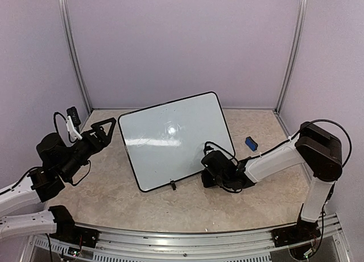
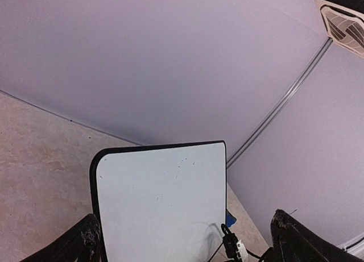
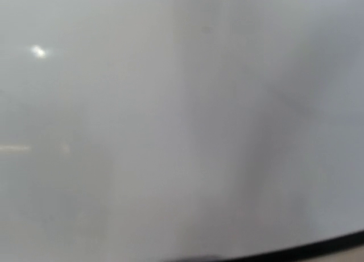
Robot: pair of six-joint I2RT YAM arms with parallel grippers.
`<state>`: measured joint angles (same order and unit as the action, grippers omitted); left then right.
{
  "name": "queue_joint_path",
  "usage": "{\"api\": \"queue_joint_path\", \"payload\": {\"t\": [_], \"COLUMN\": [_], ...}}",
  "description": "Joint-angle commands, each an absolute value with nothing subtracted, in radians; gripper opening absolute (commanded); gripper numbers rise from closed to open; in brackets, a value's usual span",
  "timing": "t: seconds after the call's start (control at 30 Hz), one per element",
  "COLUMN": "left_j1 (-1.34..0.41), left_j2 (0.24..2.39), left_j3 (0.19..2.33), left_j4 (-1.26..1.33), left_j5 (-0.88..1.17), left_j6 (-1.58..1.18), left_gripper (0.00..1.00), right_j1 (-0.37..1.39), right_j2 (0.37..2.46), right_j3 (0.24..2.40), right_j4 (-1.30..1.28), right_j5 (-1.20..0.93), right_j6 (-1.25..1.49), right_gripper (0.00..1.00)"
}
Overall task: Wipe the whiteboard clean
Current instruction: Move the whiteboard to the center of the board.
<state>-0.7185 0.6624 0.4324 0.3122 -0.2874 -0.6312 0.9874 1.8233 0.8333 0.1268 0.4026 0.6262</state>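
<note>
The whiteboard (image 1: 170, 140) lies tilted at the table's middle, white with a thin black rim and faint smears and specks. My left gripper (image 1: 103, 131) is open and empty, just off the board's left edge. In the left wrist view the board (image 2: 159, 205) lies between and beyond my dark fingertips (image 2: 85, 242). My right gripper (image 1: 214, 170) is low at the board's near right edge; its jaws are hidden. The right wrist view is filled by the blurred white board surface (image 3: 170, 131), with the black rim along the bottom.
A small blue-and-black eraser block (image 1: 251, 143) lies on the table right of the board; a sliver of it also shows in the left wrist view (image 2: 230, 219). Purple walls close in the back and sides. A stand foot (image 1: 172, 185) sticks out at the board's near edge.
</note>
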Motion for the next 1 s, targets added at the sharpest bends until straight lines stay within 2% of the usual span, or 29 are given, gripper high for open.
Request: {"api": "queue_joint_path", "payload": {"t": [0.0, 0.23, 0.6, 0.77, 0.83, 0.97], "left_j1": [-0.712, -0.713, -0.713, -0.715, -0.715, -0.716], "left_j2": [0.648, 0.651, 0.64, 0.644, 0.648, 0.654], "left_j3": [0.419, 0.416, 0.41, 0.408, 0.408, 0.399], "left_j4": [0.298, 0.291, 0.284, 0.285, 0.284, 0.275], "left_j5": [-0.316, -0.317, -0.316, -0.314, -0.311, -0.302], "left_j6": [-0.636, -0.638, -0.643, -0.65, -0.653, -0.656], "left_gripper": [0.99, 0.99, 0.99, 0.99, 0.99, 0.99], "right_j1": [1.005, 1.012, 1.033, 1.062, 1.073, 1.096], "right_j2": [1.941, 2.102, 2.158, 2.141, 2.131, 2.073], "right_j3": [0.913, 1.103, 1.2, 1.175, 1.157, 1.083], "right_j4": [0.091, 0.082, 0.078, 0.112, 0.112, 0.124], "right_j5": [0.391, 0.378, 0.389, 0.386, 0.394, 0.406], "right_j6": [0.743, 0.744, 0.728, 0.701, 0.694, 0.674], "right_gripper": [0.14, 0.15, 0.29, 0.44, 0.54, 0.68]}}
